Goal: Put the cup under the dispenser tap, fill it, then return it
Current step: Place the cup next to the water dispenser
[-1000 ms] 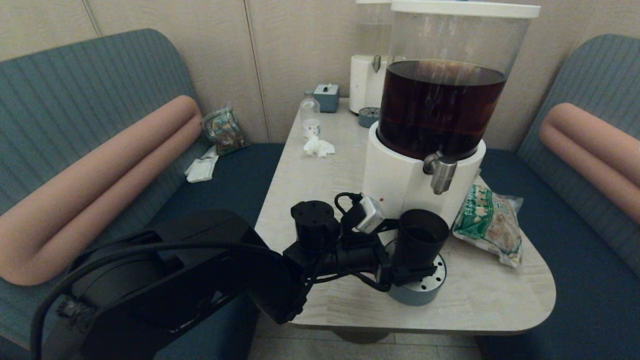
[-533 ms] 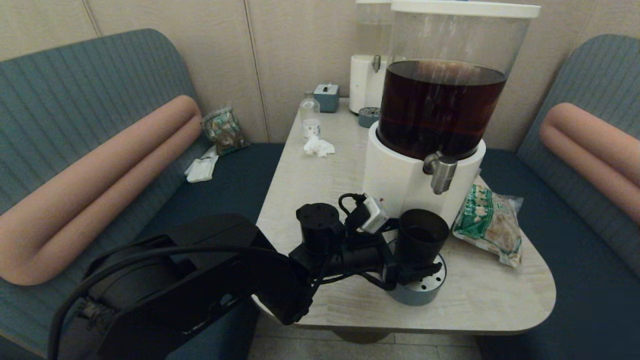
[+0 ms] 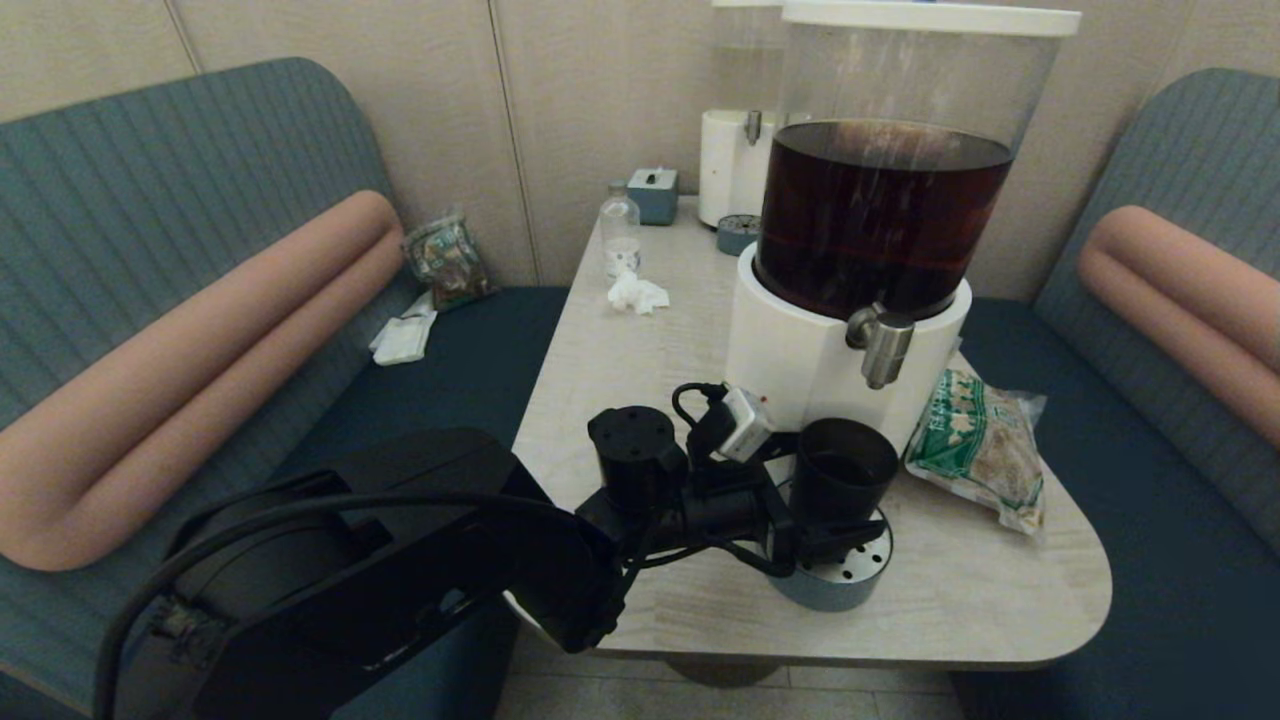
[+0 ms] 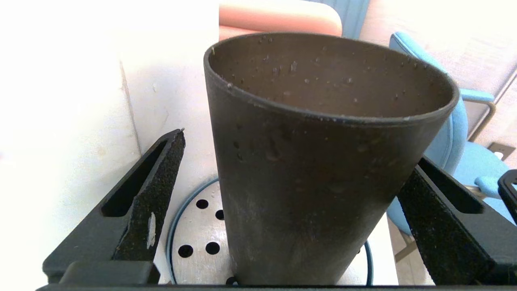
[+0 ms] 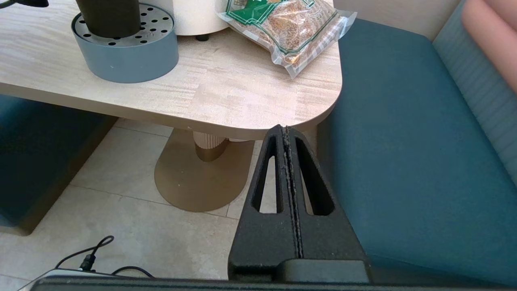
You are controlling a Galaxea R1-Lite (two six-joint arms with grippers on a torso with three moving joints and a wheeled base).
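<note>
**Cup on drip tray below the tap; fingers spread either side of it**

Progress: the cup (image 3: 843,472) stands upright on the round perforated drip tray (image 3: 858,580), close in front of the dispenser's white base (image 3: 800,360). The tap (image 3: 880,345) hangs above and slightly to the robot's right of the cup's mouth. In the head view the cup's inside looks dark low down; whether it holds drink I cannot tell. No stream shows at the tap. Judged: placing is done or nearly so; filling is unconfirmed; return is left.

Left gripper (image 4: 282,210): fingers wide, one each side of the cup. A clear gap shows at one pad (image 4: 155,190); the other lies close to the wall, contact not certain.

Right gripper (image 5: 287,190): parked below the table's near right corner, fingers pressed together.

Room: the tray sits near the table's front edge (image 3: 850,655). A green snack bag (image 3: 975,445) lies just right of the tray. To the left the table (image 3: 610,370) is open, which suits withdrawal.
</note>
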